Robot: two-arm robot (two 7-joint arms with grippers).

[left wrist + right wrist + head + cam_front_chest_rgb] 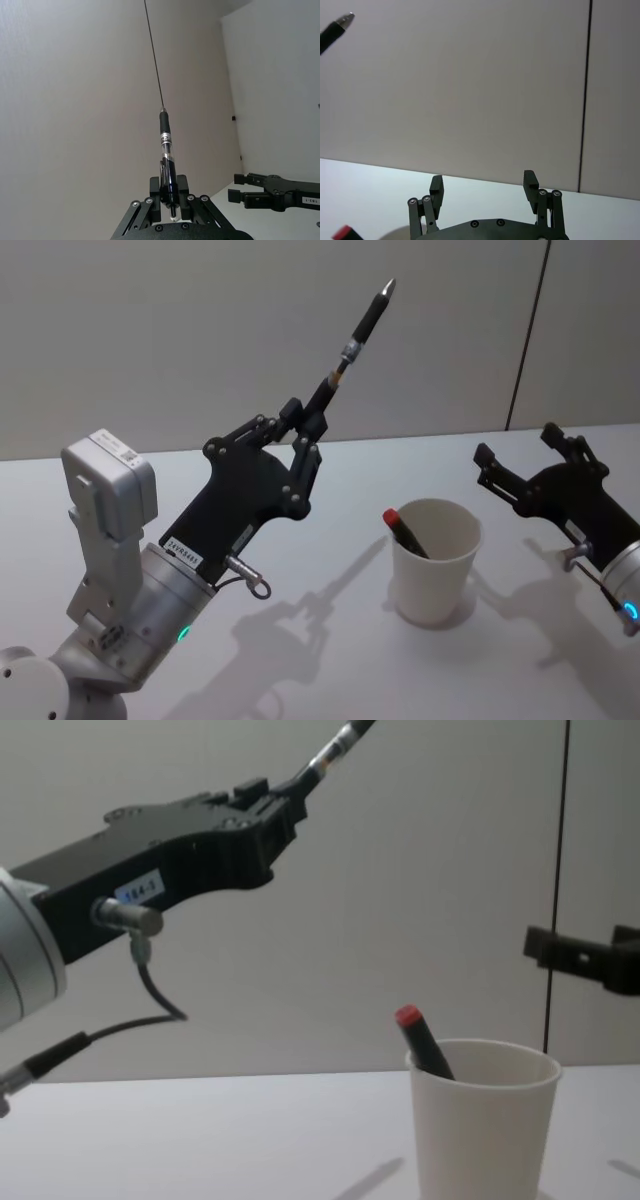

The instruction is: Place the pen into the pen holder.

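Head view: left gripper (310,425) clamped on pen (358,335), raised left of cup (430,590); cup holds red-capped pen (405,532); right gripper (518,445) right of cup.
Left wrist: pen gripped near one end.
Right wrist: jaws spread wide, empty.
Chest: pen well above cup.

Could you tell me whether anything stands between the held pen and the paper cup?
Nothing visible does. The left end effector holds the pen raised left of the pen holder, open air between them. A red-capped pen already leans inside, leaving most of the mouth free. The right end effector sits open, off to the right.
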